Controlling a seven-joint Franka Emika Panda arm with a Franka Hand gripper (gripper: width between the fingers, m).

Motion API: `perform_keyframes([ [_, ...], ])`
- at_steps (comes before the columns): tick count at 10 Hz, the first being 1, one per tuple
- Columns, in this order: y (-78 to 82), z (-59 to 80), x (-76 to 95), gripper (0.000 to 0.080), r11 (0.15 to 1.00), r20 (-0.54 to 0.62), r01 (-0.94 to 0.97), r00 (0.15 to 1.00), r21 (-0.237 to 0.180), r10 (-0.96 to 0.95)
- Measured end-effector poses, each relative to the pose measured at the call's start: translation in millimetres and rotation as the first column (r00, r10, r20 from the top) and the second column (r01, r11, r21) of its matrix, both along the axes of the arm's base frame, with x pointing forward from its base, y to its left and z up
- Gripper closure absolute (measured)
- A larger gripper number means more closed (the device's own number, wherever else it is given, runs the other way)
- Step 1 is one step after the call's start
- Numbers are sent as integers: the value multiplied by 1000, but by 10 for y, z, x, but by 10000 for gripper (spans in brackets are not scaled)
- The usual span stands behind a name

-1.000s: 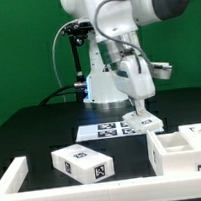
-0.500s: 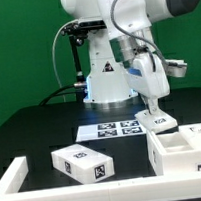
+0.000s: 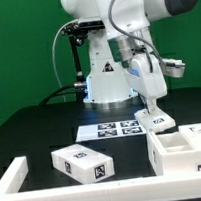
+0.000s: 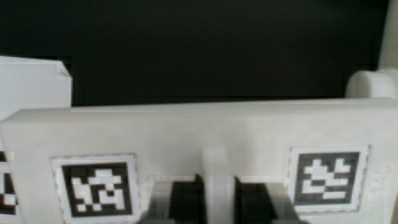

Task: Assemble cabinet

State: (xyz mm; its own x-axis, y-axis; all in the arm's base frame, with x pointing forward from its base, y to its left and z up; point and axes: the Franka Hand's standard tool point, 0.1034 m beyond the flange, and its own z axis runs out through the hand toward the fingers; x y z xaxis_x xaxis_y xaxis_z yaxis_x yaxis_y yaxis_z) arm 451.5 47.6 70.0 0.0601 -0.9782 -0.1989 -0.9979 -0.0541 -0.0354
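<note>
The cabinet body (image 3: 186,148) runs off the exterior view's right edge. The gripper (image 3: 150,110) tips merge with a small white piece (image 3: 155,121), too small to tell any grip. On the wrist view, a white tagged part (image 4: 196,130) comes up blurred and clipped by the frame, perhaps that same piece, but its tags (image 4: 98,186) show clearly.

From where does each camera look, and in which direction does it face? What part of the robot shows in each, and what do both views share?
Exterior view: off the arm, facing the robot base across the table; shows the arm, its gripper, the cabinet body.
Wrist view: on the wrist, looking closely at the white tagged piece; of the robot, only dark blurred shapes, probably the fingers, show.
Both share that tagged piece, under the gripper.
</note>
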Motion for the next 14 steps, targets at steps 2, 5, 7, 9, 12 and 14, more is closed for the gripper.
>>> perform_keyframes([
  [2, -17, 31, 113, 737, 1000, 12, -1, 1000, 0, 1],
  [5, 74, -7, 108, 737, 1000, 3, -4, 1000, -1, 4],
  [7, 95, -16, 146, 737, 1000, 3, -5, 1000, -1, 5],
  [9, 62, -33, 144, 737, 1000, -1, -3, 1000, -2, 3],
  [12, 25, -56, 77, 737, 1000, -8, 0, 1000, -5, 0],
  [14, -28, -40, 105, 737, 1000, -2, 3, 1000, -7, -3],
])
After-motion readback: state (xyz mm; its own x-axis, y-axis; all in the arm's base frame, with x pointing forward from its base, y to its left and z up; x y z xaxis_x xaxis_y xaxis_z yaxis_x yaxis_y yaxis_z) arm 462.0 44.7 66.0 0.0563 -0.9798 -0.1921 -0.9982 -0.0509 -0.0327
